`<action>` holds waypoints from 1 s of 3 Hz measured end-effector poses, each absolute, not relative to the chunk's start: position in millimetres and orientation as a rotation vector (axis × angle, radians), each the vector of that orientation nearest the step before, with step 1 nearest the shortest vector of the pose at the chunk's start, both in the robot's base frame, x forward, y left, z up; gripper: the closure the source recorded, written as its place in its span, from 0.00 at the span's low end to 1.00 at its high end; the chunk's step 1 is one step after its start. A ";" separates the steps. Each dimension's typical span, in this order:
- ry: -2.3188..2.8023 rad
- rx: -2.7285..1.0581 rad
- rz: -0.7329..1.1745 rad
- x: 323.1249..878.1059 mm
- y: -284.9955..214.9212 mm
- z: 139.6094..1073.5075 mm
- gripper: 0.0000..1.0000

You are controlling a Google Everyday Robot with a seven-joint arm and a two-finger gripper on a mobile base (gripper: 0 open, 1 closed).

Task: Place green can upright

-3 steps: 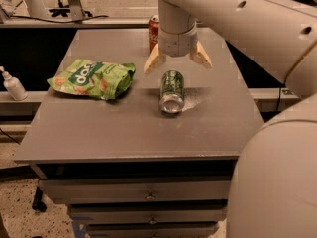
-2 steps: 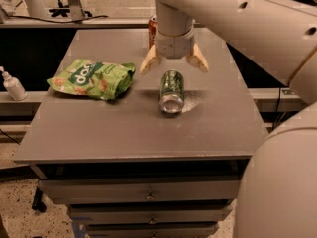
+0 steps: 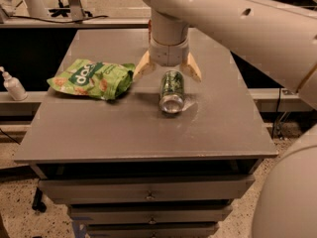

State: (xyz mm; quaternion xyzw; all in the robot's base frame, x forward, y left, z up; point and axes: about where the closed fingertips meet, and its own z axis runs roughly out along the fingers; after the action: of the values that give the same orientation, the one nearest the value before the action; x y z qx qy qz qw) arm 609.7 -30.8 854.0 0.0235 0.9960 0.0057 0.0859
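On the grey rectangular surface (image 3: 124, 128) of a drawer cabinet, we see the green metallic soda can with silver ends (image 3: 172, 90) lying on its side just right of centre, one silver end turned toward the camera and the other pointing away, toward the far edge. Directly above the can's far end hangs the robot's gripper (image 3: 167, 69), pointing down from a thick white arm (image 3: 237, 24) that sweeps in from the upper right. Its two tan fingers (image 3: 141, 66) are splayed wide, one to either side of the can's line, and they grasp nothing; we cannot tell whether the tips touch the surface. To the left of the can, near but apart from it, a flat green crinkly snack bag with white lettering (image 3: 91, 78) lies on the surface. Off the surface at the far left stands a small white pump bottle (image 3: 13, 86) on a lower ledge. Grey drawer fronts (image 3: 148, 188) sit below.
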 end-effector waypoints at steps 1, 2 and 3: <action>2.985 0.074 0.021 604.7 -29.8 839.5 0.00; 2.986 0.066 0.003 603.5 -34.2 832.0 0.18; 2.983 0.054 -0.032 606.3 -43.0 829.5 0.41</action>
State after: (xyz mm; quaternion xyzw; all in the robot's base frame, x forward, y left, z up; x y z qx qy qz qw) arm 606.3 -43.0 829.5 0.0179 0.9967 -0.0105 0.0791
